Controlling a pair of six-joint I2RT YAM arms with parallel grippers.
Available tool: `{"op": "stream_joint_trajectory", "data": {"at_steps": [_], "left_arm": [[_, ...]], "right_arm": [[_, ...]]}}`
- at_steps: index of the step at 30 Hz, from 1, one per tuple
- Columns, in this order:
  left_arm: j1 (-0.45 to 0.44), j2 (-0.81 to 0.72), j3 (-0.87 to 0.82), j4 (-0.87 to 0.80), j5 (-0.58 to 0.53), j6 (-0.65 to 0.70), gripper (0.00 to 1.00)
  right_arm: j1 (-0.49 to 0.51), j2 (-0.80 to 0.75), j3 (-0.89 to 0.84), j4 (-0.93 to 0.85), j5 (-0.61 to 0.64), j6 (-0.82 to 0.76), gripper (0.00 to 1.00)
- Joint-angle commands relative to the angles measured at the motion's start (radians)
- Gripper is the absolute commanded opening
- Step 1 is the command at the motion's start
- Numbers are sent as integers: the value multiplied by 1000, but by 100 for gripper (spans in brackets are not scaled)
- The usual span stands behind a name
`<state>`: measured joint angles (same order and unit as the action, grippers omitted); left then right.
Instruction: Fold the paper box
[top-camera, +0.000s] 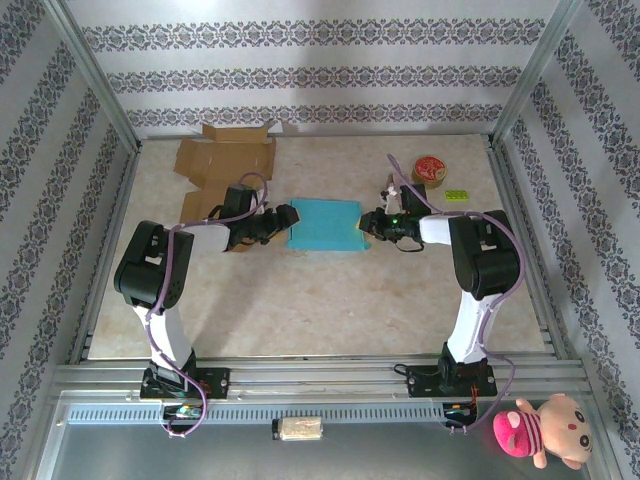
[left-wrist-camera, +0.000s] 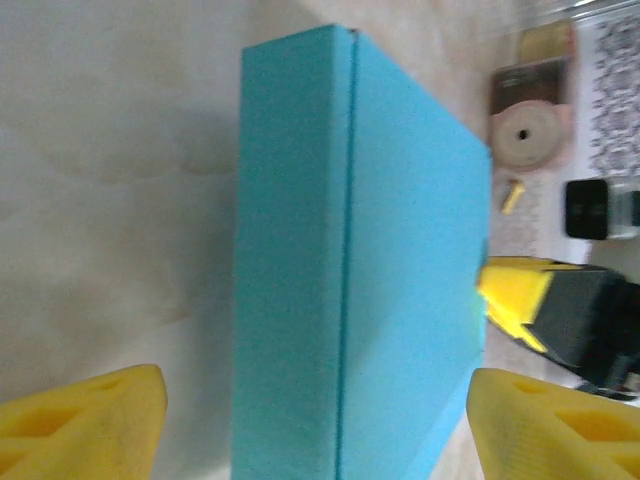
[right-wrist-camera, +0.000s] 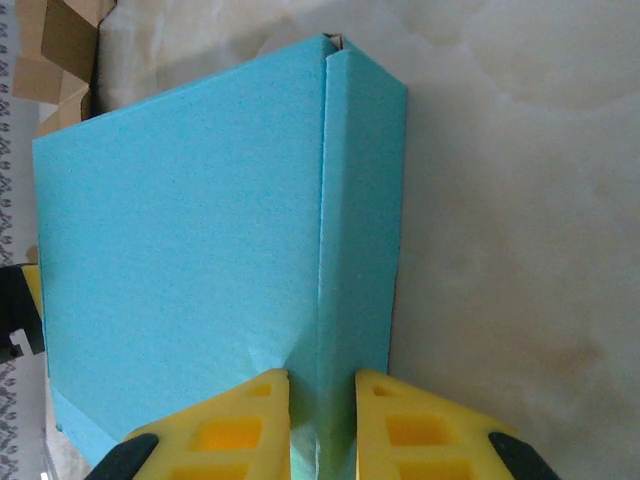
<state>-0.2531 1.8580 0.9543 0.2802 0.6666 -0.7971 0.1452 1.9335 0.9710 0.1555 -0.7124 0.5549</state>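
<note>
Box (right-wrist-camera: 190, 250) edge was pinched in my right gripper (right-wrist-camera: 320, 420), fingers closed on the upright fold at that end. My left gripper (left-wrist-camera: 315, 430) stood open, a finger to either side of the far end. The box lay mid-way across the worktop (top-camera: 330, 310), between both arms. I judged the step to be creasing that side wall. Next came a release, with the left then closing on the box.

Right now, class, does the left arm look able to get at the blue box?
Probably yes: the left tool, open, faces the box from its left side, with nothing between them.
</note>
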Motion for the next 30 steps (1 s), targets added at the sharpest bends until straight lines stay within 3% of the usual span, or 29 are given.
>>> {"op": "stream_joint_trajectory", "data": {"at_steps": [1,9,18,26,30], "left_arm": [[7,32,-29,258,66,-104,79],[-4,168,-83,687,95,-346,79],[-75,221,-46,663,88,-359,74],[-105,237,-53,806,33,-447,55],[-104,218,-45,812,33,-468,42]], "right_arm": [[-30,27,-44,-50,29,23,18],[-44,30,-39,-51,25,33,18],[-44,33,-22,-51,26,44,18],[-44,23,-28,-52,27,51,21],[-38,-17,-33,-54,25,59,29]]}}
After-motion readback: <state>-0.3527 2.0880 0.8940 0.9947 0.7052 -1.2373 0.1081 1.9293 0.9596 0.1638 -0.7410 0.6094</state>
